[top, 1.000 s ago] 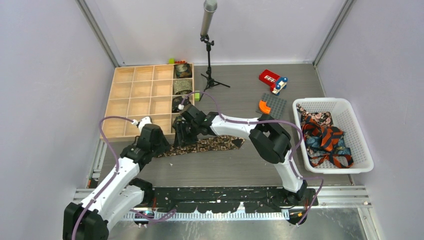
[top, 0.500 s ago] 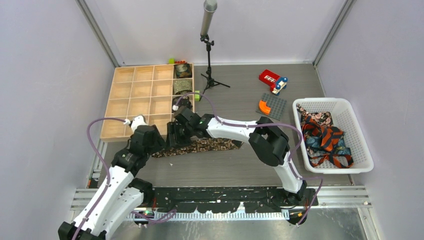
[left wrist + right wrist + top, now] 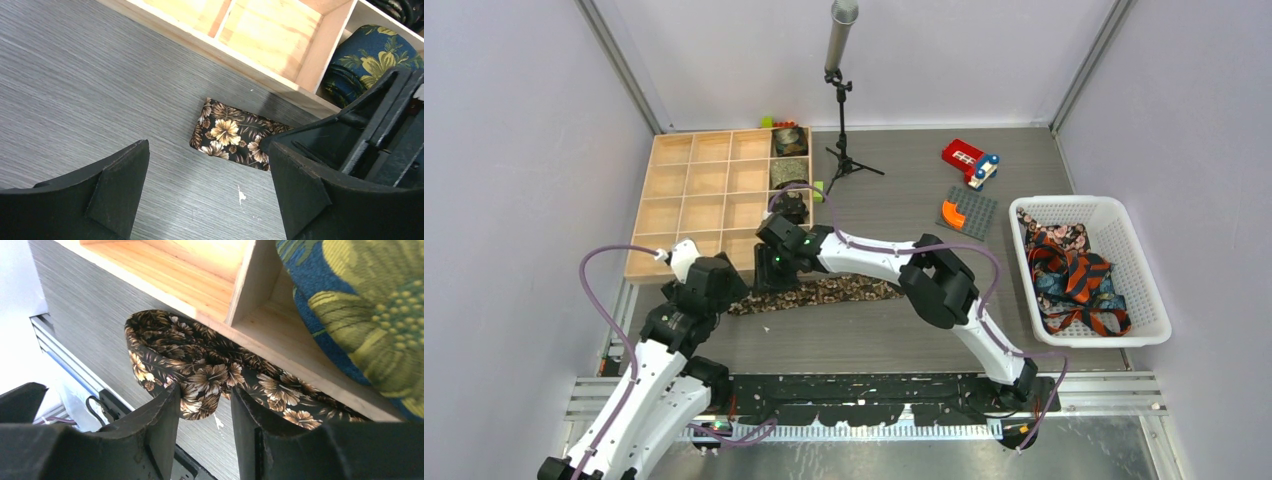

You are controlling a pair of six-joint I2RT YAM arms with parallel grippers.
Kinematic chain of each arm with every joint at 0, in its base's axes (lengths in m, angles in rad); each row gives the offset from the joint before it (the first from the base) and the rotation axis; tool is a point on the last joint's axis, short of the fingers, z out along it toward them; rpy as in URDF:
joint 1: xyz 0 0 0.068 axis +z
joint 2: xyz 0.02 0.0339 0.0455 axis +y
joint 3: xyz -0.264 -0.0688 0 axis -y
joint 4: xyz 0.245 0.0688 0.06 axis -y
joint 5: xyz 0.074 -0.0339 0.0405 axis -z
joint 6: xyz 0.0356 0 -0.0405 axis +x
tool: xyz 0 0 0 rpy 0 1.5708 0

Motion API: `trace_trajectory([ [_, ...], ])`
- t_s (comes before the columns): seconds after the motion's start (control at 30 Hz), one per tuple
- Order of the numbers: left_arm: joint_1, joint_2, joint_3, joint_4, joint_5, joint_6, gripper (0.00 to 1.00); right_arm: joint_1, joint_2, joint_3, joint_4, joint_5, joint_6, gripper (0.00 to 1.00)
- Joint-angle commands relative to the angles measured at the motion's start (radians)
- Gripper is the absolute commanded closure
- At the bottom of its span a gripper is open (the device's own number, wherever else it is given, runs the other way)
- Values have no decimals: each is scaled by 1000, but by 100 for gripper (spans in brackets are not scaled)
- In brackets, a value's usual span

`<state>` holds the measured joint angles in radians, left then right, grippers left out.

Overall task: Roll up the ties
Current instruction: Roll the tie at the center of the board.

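Observation:
A brown floral tie (image 3: 834,291) lies flat on the table along the front of the wooden box. My right gripper (image 3: 773,270) is at its left end, and in the right wrist view the gripper (image 3: 205,396) is shut on the tie's folded-over end (image 3: 165,347). My left gripper (image 3: 727,290) hangs open and empty just left of it. In the left wrist view the left gripper (image 3: 207,167) frames the tie's end (image 3: 226,134) on the table, beside the right gripper's black body. More ties (image 3: 1074,278), red-orange striped and teal, fill the white basket.
The wooden compartment box (image 3: 694,190) stands at the back left, with coiled ties in its right column (image 3: 790,172); a blue-green coil (image 3: 370,55) sits in the nearest one. The white basket (image 3: 1146,262), a microphone stand (image 3: 842,110), a red toy (image 3: 969,160) and a grey baseplate (image 3: 972,215) are also present.
My right gripper has moved left along the box front, and the tie has shifted a little left with it. My left arm has drawn back to the left.

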<state>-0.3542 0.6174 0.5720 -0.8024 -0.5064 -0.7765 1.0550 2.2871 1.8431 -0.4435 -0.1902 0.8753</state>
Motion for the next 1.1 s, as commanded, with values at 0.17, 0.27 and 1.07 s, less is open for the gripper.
trace_trajectory([
  [0.17,-3,-18,27,-3,-51,-25,12,14,4,23,5,24,8,72],
  [0.27,-2,-3,23,-1,-51,-39,15,15,-4,-4,31,22,3,82],
  [1.07,272,48,-146,207,306,-36,29,-7,-22,-281,245,17,-128,91],
])
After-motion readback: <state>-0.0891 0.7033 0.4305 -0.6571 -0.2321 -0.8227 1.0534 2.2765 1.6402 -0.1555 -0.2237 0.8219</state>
